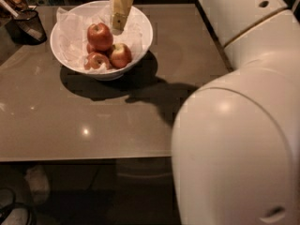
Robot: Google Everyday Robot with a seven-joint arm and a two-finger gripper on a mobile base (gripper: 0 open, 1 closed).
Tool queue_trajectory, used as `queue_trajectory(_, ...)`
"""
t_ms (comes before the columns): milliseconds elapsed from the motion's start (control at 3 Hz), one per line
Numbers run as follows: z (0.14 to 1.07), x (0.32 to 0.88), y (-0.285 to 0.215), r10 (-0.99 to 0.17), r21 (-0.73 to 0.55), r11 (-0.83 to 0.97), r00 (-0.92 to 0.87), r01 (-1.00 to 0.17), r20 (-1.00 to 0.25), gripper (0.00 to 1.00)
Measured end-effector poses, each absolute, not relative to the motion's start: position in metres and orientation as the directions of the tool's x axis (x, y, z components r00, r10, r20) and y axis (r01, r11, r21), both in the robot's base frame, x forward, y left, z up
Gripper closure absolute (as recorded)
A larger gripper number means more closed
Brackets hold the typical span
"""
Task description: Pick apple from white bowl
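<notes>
The white bowl [140, 41] stands at the far left of the brown table and has a crinkled white paper lining. The apple [99, 36], large, glossy and deep red, sits on top of the pile in it. A red apple with a yellow patch [121, 55] lies to its right, and a smaller streaky apple [97, 60] lies in front. My gripper [118, 23] hangs over the bowl, just right of the apple and a little above it, pointing down.
A dark mesh basket [29, 25] stands at the table's far left corner. My white arm [239, 125] fills the right side of the view. The arm casts its shadow on the table's middle. The floor shows below the front edge.
</notes>
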State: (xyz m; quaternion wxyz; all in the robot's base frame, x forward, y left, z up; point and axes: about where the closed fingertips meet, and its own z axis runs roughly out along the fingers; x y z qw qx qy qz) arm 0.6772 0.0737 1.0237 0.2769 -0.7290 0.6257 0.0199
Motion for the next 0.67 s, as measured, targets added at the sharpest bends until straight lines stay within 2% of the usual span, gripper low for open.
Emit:
queue_trajectory(333, 1.01, 0.695, 0.091, -0.893, -0.359, -0.091, 0.236, -0.929, -0.383, 0.16)
queue_trajectory(667, 0.998, 0.706, 0.103, -0.887, -0.343, -0.107, 0.245, -0.933, -0.39, 0.24)
